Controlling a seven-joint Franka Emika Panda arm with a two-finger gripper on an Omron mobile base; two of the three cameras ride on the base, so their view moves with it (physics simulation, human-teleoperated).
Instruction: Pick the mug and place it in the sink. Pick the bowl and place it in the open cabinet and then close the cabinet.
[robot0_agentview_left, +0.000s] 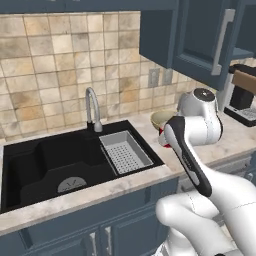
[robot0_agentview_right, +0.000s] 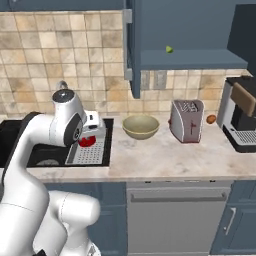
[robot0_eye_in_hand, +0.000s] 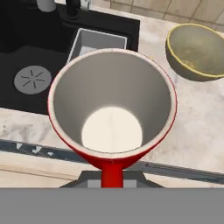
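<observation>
The claw (robot0_agentview_right: 89, 136) is clamped on the mug (robot0_eye_in_hand: 112, 111), its fingers drawn in tight on the red handle. Seen from the hand, the mug looms large and mouth-on, so the white inside and pale round bottom show plainly; the fingertips themselves show at the bottom, on either side of the handle. From the right base view the mug is a small red patch under the white hand, held up off the surface, over the grey perforated tray (robot0_agentview_right: 90, 152) at the right end of the sink (robot0_agentview_right: 15, 145). In the left base view only a sliver of red (robot0_agentview_left: 161, 132) peeks out beside the arm's wrist, near the counter edge right of the basin.

Below and beyond the mug lies the black sink, with its round grey drain (robot0_eye_in_hand: 33, 79) on the floor of the basin and the chrome faucet (robot0_agentview_left: 92, 107) rising at the back rim.

Further right on the marble counter (robot0_agentview_right: 165, 157) the bowl (robot0_agentview_right: 141, 126) sits upright, well apart from the claw, between the sink and a toaster (robot0_agentview_right: 186, 120). A coffee machine (robot0_agentview_right: 242, 120) stands at the far right.

Above, the cabinet (robot0_agentview_right: 190, 35) hangs with its door (robot0_agentview_right: 134, 47) swung open, and a small green object (robot0_agentview_right: 169, 49) rests on its shelf.
</observation>
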